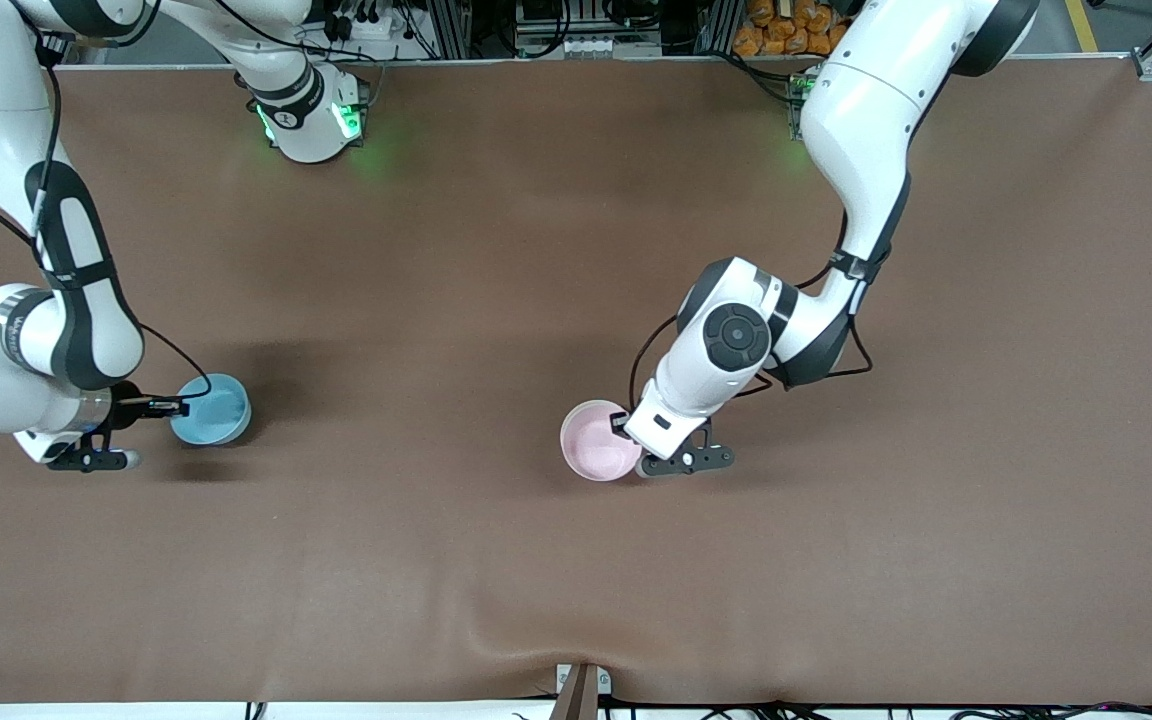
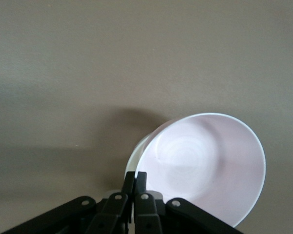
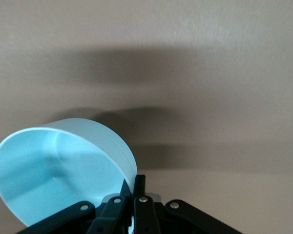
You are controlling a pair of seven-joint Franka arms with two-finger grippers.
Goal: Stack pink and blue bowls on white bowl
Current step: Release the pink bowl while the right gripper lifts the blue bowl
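The blue bowl (image 1: 216, 410) (image 3: 53, 165) is held above the brown table toward the right arm's end. My right gripper (image 1: 179, 407) (image 3: 134, 180) is shut on its rim, one finger inside and one outside. The pink bowl (image 1: 596, 442) (image 2: 205, 165) is near the table's middle, tilted in the left wrist view. My left gripper (image 1: 624, 425) (image 2: 135, 174) is shut on the pink bowl's rim. A thin whitish edge beside and under the pink bowl looks like the white bowl (image 2: 135, 158), which is mostly hidden.
The brown table cover (image 1: 496, 250) has a crease near its front edge, where a small bracket (image 1: 581, 685) stands. The right arm's base (image 1: 311, 120) is at the table's back edge. Cables and racks lie past that edge.
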